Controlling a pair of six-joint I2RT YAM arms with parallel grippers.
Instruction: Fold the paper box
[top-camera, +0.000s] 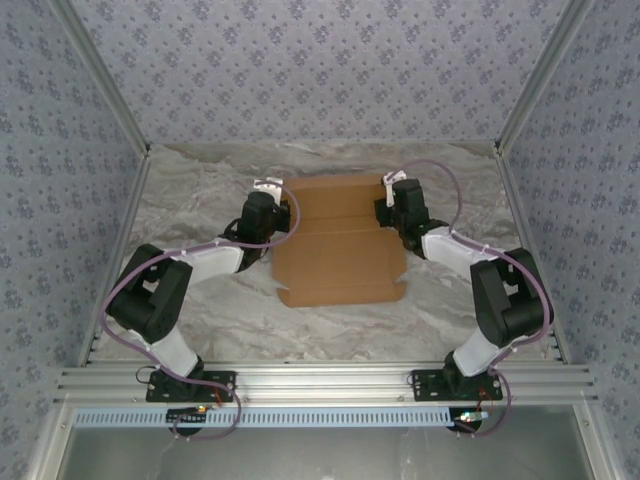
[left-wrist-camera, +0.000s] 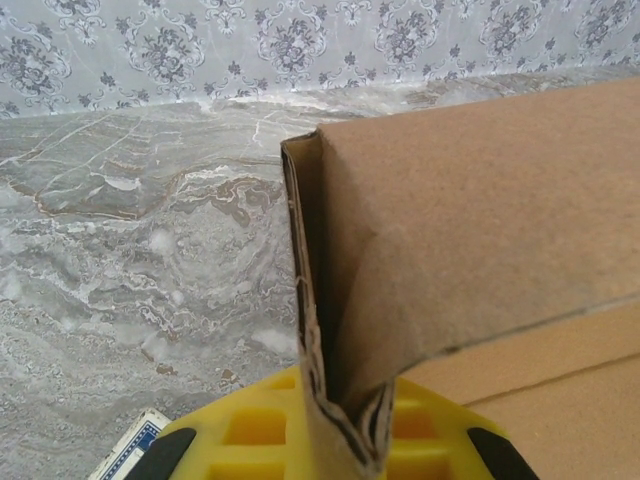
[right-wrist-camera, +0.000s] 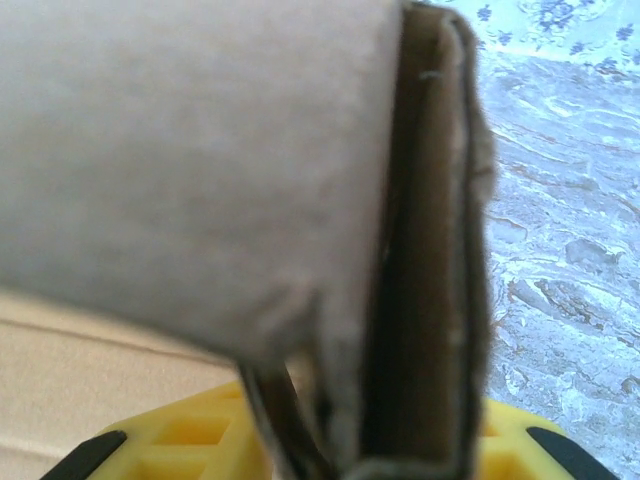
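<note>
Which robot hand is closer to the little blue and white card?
Left. The card lies on the table right beside the left gripper, which pinches the far left corner of the paper box. The right gripper is closing on the far right corner, across the box.

Paper box (right-wrist-camera: 200, 170) blurred up close; card (left-wrist-camera: 128, 452) cut by bottom edge

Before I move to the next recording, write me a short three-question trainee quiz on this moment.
1. True or false: the paper box lies fully flat, with no flap raised.
2. Where do the left fingers and right fingers sit? A) at the box's far corners B) at its near edge C) beside the arm bases
3. Fill in: the box rests on a ___-patterned table.
Key: 1 false, a far flap stands up in both wrist views; 2 A; 3 marble.
</note>
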